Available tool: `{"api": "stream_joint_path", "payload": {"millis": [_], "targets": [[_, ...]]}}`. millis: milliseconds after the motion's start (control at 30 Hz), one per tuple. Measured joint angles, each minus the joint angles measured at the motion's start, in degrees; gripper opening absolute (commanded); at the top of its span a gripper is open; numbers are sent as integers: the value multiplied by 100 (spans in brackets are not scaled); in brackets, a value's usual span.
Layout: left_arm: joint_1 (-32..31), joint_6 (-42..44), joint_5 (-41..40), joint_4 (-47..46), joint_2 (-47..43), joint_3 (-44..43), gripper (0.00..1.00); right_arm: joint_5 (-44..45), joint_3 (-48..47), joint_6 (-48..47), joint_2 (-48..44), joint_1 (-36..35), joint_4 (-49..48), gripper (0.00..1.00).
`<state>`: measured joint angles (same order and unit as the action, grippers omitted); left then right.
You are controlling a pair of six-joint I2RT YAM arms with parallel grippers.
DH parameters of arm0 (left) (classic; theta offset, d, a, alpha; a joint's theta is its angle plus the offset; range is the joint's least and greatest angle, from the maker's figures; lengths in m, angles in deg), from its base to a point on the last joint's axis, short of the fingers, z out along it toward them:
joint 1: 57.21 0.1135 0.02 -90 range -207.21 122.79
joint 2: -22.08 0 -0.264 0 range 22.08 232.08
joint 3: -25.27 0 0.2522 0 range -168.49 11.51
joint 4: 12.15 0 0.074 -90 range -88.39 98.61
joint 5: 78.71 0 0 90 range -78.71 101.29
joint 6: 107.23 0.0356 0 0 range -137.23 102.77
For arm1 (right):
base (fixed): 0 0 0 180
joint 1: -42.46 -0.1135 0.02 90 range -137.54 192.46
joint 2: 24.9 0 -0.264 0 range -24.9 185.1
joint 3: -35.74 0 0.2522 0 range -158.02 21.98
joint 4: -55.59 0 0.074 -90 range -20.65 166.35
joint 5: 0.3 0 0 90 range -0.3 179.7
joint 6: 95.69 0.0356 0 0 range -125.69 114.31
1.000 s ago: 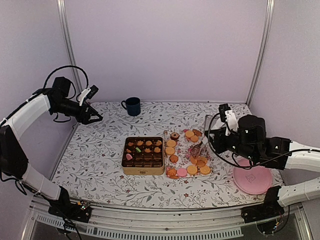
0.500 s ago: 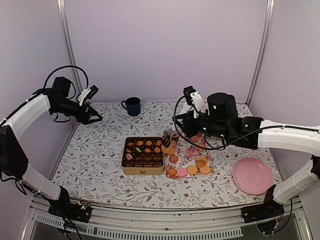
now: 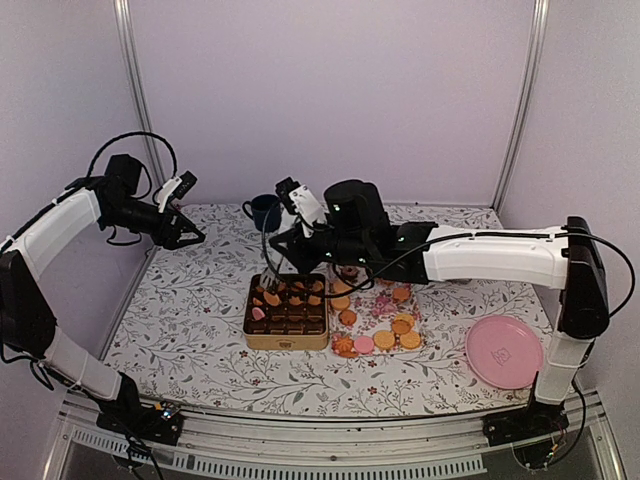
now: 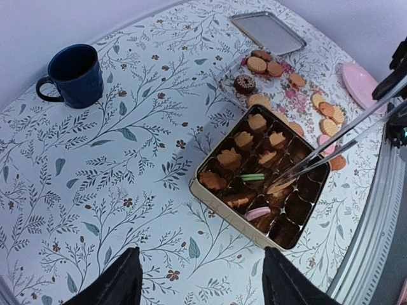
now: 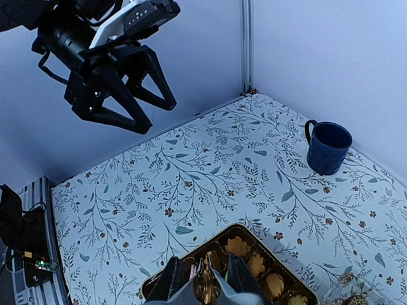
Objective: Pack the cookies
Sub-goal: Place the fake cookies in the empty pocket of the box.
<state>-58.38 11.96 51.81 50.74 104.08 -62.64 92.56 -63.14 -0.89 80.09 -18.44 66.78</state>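
Cookies [image 3: 385,338] lie in two places: a loose spread on the flowered sheet [image 3: 372,303] just right of the tin [image 3: 287,343], and a good number already sitting in the tin's dark compartments, mostly along its far rows. We read this as the placing step. The right gripper [image 5: 205,281] is narrowed onto a pair of long metal tongs [image 4: 311,162] and reaches across over the tin. The tong tips hang just above a compartment near the middle, with what looks like a golden cookie pinched between them; whether it touches the compartment floor we cannot tell. The left gripper [image 3: 186,235] hovers well off to the far left above the table [image 3: 200,310], jaws spread wide and holding nothing. Next, we judge, the tongs need lowering into a vacant cell, clear of the green and pink cookies nearby, then easing apart so the cookie drops flat. Several near-row compartments look unfilled, so plenty of trips remain
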Motion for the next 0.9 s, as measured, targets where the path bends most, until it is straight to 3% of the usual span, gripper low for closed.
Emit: {"api": "stream_joint_path", "payload": {"millis": [533, 900], "targets": [[2, 66, -4, 4, 0, 7, 65, 111, -308, -758, 420, -269, 149, 0], [2, 68, 0, 7, 0, 7, 65, 264, 197, -737, 118, -282, 85, 0]]}}
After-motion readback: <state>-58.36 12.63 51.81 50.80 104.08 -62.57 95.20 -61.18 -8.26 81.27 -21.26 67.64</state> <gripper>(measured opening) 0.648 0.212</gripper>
